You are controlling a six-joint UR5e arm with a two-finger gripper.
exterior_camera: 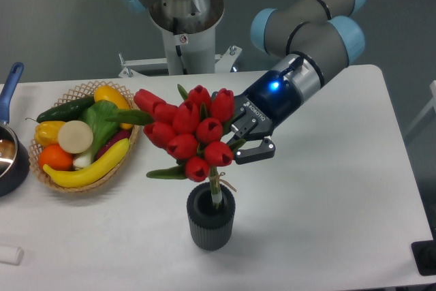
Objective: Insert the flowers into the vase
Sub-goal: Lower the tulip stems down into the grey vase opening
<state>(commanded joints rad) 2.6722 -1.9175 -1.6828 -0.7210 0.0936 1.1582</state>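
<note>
The flowers [191, 131], a bunch of red tulip buds with green leaves, hang just above the vase [211, 223], a dark grey ribbed cylinder near the table's front. The tied stems [216, 194] point down and their lower end dips into the vase's round mouth. My gripper [240, 135] is shut on the flowers from the right, behind the buds, with one dark finger [255, 153] showing to the right of the blooms. The buds hide the other finger and the spot where the stems are held.
A wicker basket [85, 90] of fruit and vegetables stands at the left, close to the leftmost tulip. A dark pot with a blue handle [10, 83] sits at the far left edge. A small white object [10, 255] lies at the front left. The robot base [184, 18] rises behind.
</note>
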